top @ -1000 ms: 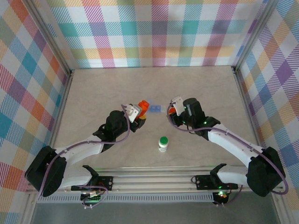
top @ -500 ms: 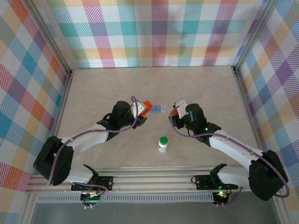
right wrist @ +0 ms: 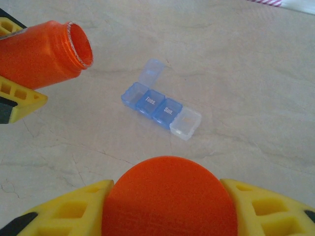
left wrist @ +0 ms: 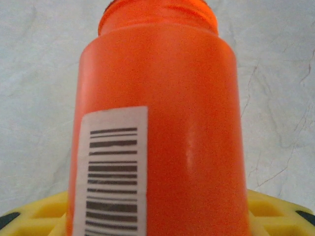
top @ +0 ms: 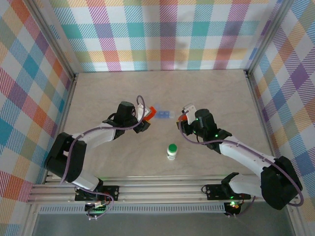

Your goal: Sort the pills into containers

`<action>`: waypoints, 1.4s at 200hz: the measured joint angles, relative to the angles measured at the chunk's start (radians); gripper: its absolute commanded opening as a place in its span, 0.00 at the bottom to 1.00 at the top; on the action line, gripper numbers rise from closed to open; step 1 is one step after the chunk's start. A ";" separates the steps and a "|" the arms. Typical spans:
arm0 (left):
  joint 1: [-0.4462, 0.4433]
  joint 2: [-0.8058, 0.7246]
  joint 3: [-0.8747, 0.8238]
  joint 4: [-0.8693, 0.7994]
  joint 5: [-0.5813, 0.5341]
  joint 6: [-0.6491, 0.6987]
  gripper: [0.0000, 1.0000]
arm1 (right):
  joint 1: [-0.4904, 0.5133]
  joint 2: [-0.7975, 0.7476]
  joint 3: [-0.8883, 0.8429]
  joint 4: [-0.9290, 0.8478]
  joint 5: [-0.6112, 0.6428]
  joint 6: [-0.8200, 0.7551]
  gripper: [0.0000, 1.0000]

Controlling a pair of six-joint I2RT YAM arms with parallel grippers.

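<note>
Sorting looks barely started: the pill-box (right wrist: 160, 109) lies on the worktop (right wrist: 246, 59), one lid up, compartments (right wrist: 134, 95) seemingly empty, left fingers (right wrist: 19, 101) pinching the uncapped orange bottle (right wrist: 44, 49) beside it, right fingers (right wrist: 74, 206) clamping the cap (right wrist: 167, 196) nearby.

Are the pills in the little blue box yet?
Just getting started. Done: the orange cap is off, pinched in the right gripper, and one lid of the pill box stands open. In hand: the left gripper holds the orange bottle tipped sideways near the box. Left: the open compartment looks empty, so pouring and sorting remain; the green-capped bottle is capped.
</note>
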 measured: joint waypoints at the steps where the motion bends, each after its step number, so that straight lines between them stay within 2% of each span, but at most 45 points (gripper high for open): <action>1: 0.002 0.003 0.002 -0.002 0.002 0.000 0.00 | 0.000 0.001 0.000 0.000 0.000 0.000 0.07; 97: 0.029 0.203 0.246 -0.243 0.063 0.105 0.00 | 0.000 0.031 0.000 0.005 -0.008 0.004 0.08; 280: 0.040 0.454 0.659 -0.687 0.025 0.246 0.00 | 0.000 0.031 0.000 0.005 -0.050 0.019 0.08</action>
